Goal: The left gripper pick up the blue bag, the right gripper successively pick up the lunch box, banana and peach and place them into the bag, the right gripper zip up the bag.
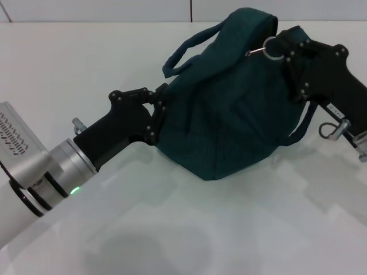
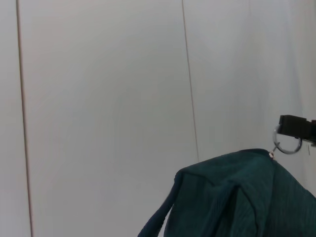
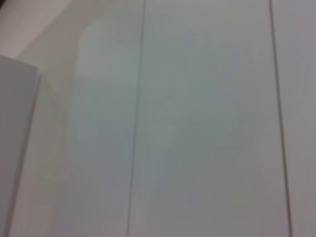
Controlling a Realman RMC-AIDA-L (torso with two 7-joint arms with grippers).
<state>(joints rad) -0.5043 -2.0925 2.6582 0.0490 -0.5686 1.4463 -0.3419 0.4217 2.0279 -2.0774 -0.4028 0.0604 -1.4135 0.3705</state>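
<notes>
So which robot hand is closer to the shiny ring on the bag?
Right. The right end effector is at the zipper ring atop the blue bag; the left end effector grips the bag's opposite side.

Head camera looks down; it and the left wrist share the blue bag (image 1: 229,103); right wrist faces wall.

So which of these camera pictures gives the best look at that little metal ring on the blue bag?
The left wrist view: the metal ring hangs clear against the pale wall, above the blue bag. The head view shows the ring too, at the right gripper, but dark parts crowd it. The right wrist view shows only wall.
</notes>
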